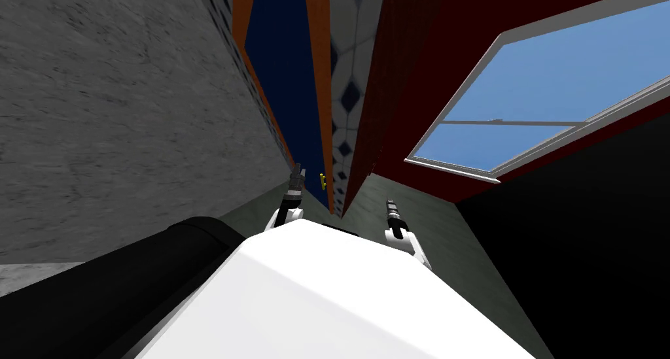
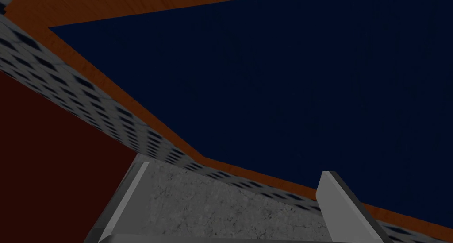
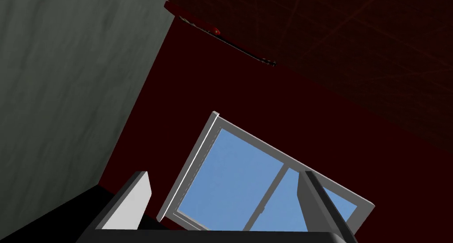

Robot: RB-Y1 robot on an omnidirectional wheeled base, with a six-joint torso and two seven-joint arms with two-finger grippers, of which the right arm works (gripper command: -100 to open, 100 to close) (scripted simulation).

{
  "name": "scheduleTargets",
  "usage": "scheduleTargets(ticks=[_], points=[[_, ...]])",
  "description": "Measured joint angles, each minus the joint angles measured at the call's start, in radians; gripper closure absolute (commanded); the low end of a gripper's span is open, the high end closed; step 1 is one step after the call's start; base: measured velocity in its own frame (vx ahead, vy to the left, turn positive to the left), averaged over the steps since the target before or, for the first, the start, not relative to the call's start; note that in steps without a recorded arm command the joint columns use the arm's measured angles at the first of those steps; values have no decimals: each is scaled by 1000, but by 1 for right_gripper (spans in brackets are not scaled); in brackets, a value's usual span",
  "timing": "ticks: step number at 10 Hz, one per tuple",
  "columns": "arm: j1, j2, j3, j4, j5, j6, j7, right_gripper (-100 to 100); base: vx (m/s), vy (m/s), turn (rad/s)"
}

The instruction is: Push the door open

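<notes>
Door [image 1: 288,80]: a dark blue panel set in an orange-brown frame [image 1: 318,80], located straight ahead between a grey wall [image 1: 118,113] on the left and a dark red wall [image 1: 419,61] on the right. A small yellow handle [image 1: 322,180] sits on the panel close to the frame's right-hand strip. The left gripper [image 1: 298,172] is raised toward the door, just beside the handle; contact cannot be determined. In the left wrist view its jaws are released, with the fingers [image 2: 338,200] well apart and the blue panel ahead of them. The right gripper [image 1: 390,208] is held forward near the red wall, jaws likewise released
</notes>
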Motion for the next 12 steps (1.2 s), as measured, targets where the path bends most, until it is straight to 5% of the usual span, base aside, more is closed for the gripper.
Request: scheduleTargets(ticks=[9,12], points=[[-49,-15,-16,118,111,158,-61,-100,3,181,-280],[-70,-4,-30,166,159,194,-79,-100,23,156,-276]])
